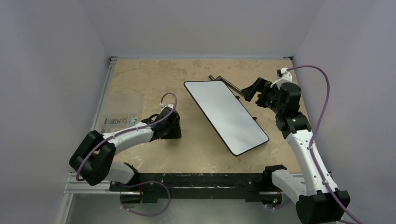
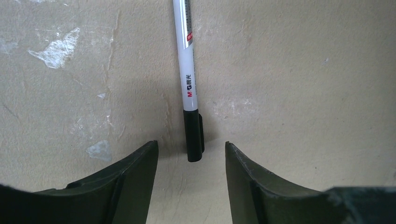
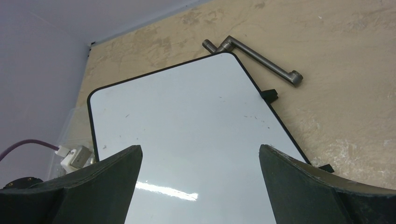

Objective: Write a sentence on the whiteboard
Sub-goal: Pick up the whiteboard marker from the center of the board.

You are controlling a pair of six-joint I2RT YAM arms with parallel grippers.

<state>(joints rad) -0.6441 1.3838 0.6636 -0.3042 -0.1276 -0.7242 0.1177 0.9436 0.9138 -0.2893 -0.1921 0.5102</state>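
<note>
Pale walls close in a tan, mottled table [image 1: 140,74] on three sides. Along its near edge runs a black rail [image 1: 201,179] with both arm bases on it.

From the near left corner the left arm reaches in toward the middle of the table. Its wrist view shows the left gripper [image 2: 191,145] low over the bare surface with the fingers [image 2: 135,172] parted. A pen [image 2: 189,84] lies flat there, white-barrelled, pointing away from the gripper. Its black cap [image 2: 193,133] sits in the gap between the fingertips, with table showing on both sides, so nothing is gripped.

Further out, against the left edge, lies a clear plastic container [image 1: 122,105]; I cannot tell whether it is a box or a bag. Small metal pieces [image 1: 120,120] are bunched at its near end, too small to name.

The whiteboard [image 1: 226,116] is propped up and slanted, running from the far middle of the table toward the near right. Its face is white with a few faint specks and a strip of glare, and small black feet [image 3: 270,94] stick out along its right long side.

The right gripper [image 3: 200,146] hangs beside the board's right long side with its jaws spread wide, holding nothing.

Beyond the board's far corner a grey metal crank [image 3: 261,58] lies on the table, just beside the frame.
</note>
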